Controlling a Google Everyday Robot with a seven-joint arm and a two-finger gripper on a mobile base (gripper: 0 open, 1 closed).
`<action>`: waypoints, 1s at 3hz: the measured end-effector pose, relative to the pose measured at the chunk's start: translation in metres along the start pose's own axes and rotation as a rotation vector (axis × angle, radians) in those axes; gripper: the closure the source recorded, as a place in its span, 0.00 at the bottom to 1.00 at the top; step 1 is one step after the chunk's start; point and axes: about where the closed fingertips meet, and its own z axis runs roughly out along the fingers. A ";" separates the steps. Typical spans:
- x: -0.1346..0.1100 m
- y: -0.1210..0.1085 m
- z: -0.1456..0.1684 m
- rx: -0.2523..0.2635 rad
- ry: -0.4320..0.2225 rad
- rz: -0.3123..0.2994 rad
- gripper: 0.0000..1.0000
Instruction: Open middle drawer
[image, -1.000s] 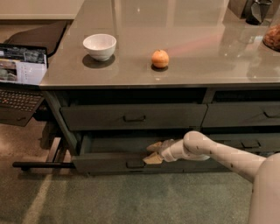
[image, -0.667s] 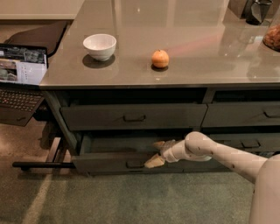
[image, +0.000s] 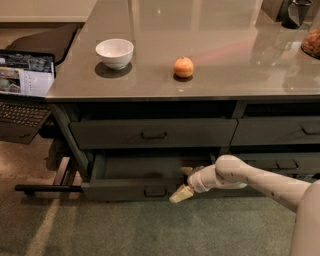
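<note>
The middle drawer (image: 115, 191) juts out below the top drawer (image: 150, 134), with carpet (image: 130, 227) in front. The gripper (image: 183, 183) sits at its front's right end (beside the handle (image: 155, 191)), jaws spread astride the top edge.

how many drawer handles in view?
4: one on the top left drawer, one on the open middle drawer left of the gripper, two on the right-hand drawers. The arm may hide others.

No legible text, label, brand or number noted, laptop screen (image: 26, 75) content unreadable; end effector (image: 183, 182) positioned at the middle drawer (image: 130, 191) front, below the bench (image: 225, 60).
</note>
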 end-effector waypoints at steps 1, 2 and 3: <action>0.013 0.011 -0.007 -0.023 0.033 -0.001 0.42; 0.011 0.011 -0.009 -0.023 0.033 -0.001 0.65; 0.024 0.025 -0.021 -0.052 0.068 -0.016 0.63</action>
